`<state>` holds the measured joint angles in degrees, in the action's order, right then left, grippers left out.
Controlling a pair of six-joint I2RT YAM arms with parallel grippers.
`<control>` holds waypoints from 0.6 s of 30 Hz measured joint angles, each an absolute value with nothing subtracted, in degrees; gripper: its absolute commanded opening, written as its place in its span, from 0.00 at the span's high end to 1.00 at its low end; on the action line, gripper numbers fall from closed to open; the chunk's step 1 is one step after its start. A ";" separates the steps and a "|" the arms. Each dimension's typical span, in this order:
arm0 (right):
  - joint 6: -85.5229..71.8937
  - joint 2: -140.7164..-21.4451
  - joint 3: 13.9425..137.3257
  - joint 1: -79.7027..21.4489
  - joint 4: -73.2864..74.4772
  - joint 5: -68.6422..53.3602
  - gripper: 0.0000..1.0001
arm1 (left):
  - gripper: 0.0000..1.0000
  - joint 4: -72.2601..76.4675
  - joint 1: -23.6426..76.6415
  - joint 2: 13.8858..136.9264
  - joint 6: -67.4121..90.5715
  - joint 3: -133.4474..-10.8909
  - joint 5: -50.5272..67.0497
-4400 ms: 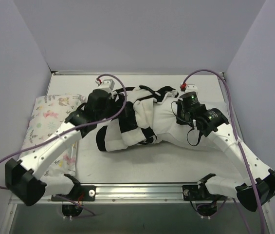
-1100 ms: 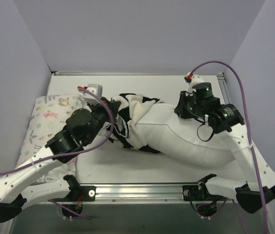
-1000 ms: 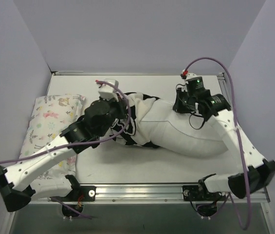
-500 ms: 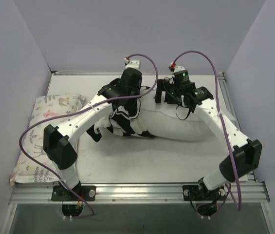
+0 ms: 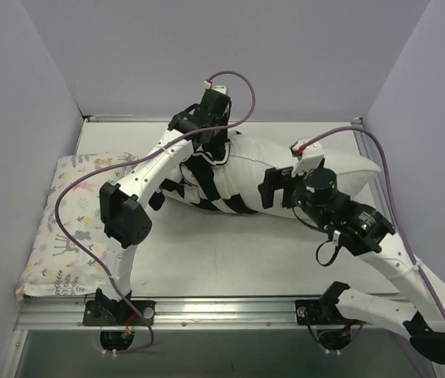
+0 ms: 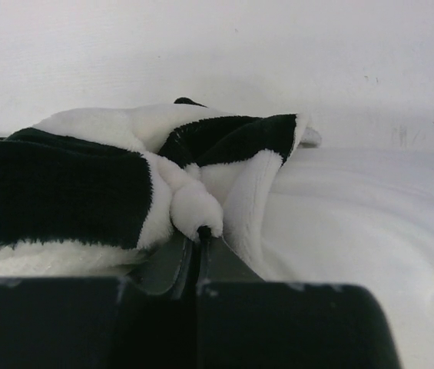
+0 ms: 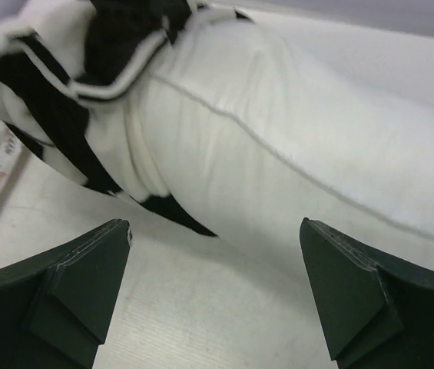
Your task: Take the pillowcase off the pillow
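My left pincer [image 6: 197,235] clenched on a fold of the pillowcase [image 6: 63,192], bunched over the left end of the pillow [image 5: 324,167]. My right pincer [image 7: 215,231] released, empty, near side of pillow.

The white table [image 5: 230,260] bears the pillow [image 5: 285,157], partly in its checkered pillowcase [image 5: 214,193], and a floral pillow [image 5: 64,228] at left.
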<state>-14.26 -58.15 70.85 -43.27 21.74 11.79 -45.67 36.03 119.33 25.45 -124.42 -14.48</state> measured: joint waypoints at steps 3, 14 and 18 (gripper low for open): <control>-15.22 -54.76 60.31 -44.07 20.34 15.73 0.01 | 1.00 -47.53 35.42 121.93 25.43 -128.51 -13.47; -15.66 -74.19 54.02 -42.17 12.53 24.25 0.36 | 0.94 -50.89 35.00 124.66 24.93 -132.92 -12.16; -16.38 -81.43 58.59 -38.09 11.77 24.03 1.00 | 0.66 -51.44 35.07 123.68 23.27 -132.77 -12.93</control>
<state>-16.38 -81.43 58.59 -38.09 11.77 24.03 -51.44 35.07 123.68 23.27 -132.77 -12.93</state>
